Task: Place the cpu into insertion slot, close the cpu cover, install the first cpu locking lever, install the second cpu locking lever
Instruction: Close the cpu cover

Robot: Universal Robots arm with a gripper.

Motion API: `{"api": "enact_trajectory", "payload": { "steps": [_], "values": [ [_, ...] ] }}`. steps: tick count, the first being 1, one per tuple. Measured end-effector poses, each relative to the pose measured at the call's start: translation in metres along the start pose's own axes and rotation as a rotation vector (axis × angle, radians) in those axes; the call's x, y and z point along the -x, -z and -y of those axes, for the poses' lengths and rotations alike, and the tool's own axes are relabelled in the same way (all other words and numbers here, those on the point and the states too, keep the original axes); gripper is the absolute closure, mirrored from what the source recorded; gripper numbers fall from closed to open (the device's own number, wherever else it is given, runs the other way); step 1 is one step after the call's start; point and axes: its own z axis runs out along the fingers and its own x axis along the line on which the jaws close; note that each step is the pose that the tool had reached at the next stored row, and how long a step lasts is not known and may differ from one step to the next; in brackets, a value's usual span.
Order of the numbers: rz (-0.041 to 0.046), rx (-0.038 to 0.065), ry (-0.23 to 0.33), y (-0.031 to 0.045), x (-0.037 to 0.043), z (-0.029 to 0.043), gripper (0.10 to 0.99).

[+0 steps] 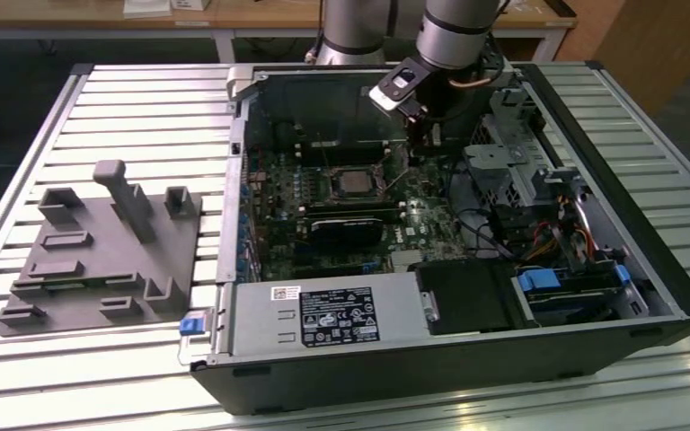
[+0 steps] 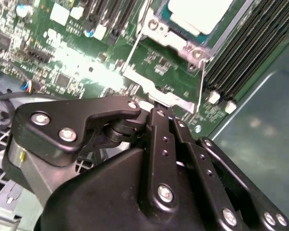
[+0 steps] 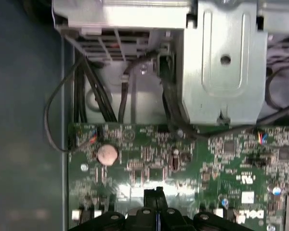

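From my station I see the computer case [image 1: 441, 359] lying open on the slatted bench [image 1: 141, 99], toward the exterior view's right edge. A grey fixture block [image 1: 100, 247] sits near the left edge, right beside the case. The arm reaches down into the case from the far edge, with the gripper [image 1: 417, 135] low over the green motherboard [image 1: 321, 251].

The cpu [image 1: 355, 182] sits in its socket near the middle of the board. In the second wrist view its pale metal top [image 2: 202, 12] shows through the window of the cpu cover [image 2: 160, 26], which lies around it. One thin wire lever [image 2: 134, 45] and a second wire lever [image 2: 203, 82] run beside the cover. I cannot tell whether either is latched.

In both wrist views the jaws are together, with nothing visible between them. The tips are near the socket's edge, just beside the cover.
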Motion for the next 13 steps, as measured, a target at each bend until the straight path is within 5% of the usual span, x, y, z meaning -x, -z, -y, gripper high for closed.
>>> {"api": "enact_trajectory", "payload": {
  "steps": [13],
  "values": [
    [-0.0001, 0.001, 0.000, -0.0022, 0.0001, 0.0363, 0.980]
  ]
}}
